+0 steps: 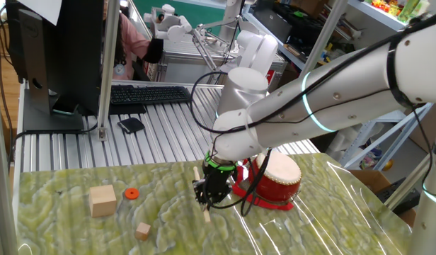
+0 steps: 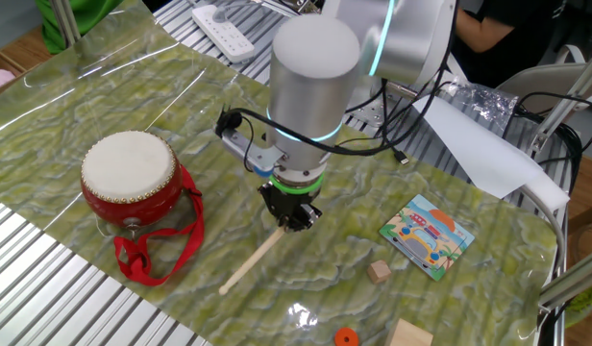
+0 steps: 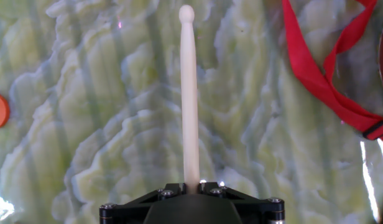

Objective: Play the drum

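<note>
My jaws (image 2: 292,217) point straight down over the green marbled worktop (image 2: 104,86), nearly closed and clamped partway along a thin wooden drumstick (image 2: 250,263). In the hand view the stick runs away from me along the worktop to its rounded tip (image 3: 186,12). The drum (image 2: 129,179), red-bodied with a cream skin, stands upright on the worktop to the left of my jaws in the other fixed view, apart from the stick; its red strap (image 2: 147,252) lies looped on the worktop at its near side. An orange disc (image 1: 131,193), a larger wooden cube (image 1: 102,200) and a smaller wooden cube (image 1: 143,230) lie well apart from the drum. A picture card (image 2: 428,234) lies flat to the right.
</note>
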Controlling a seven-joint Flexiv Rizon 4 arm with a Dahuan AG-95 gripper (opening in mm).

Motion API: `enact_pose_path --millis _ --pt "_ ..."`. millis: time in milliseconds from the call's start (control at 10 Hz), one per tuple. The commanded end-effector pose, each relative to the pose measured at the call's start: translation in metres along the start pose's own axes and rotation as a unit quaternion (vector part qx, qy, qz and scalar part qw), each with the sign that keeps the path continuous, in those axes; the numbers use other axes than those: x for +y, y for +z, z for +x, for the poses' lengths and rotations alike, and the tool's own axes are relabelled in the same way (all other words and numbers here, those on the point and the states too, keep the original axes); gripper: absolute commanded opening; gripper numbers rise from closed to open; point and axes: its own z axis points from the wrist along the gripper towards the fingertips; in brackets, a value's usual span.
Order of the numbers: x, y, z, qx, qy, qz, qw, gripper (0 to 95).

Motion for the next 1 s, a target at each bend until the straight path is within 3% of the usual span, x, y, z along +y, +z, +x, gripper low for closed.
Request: enact_pose_path --millis 100,500,1000 --pt "-0.002 -0.005 0.000 -0.001 -0.002 0.004 1.0000 0.0" --pt "-0.012 -0.026 -0.006 0.001 -0.003 0.007 1.0000 0.0" --pt "-0.024 -0.040 -0.009 -0.001 0.015 0.008 0.9999 0.0"
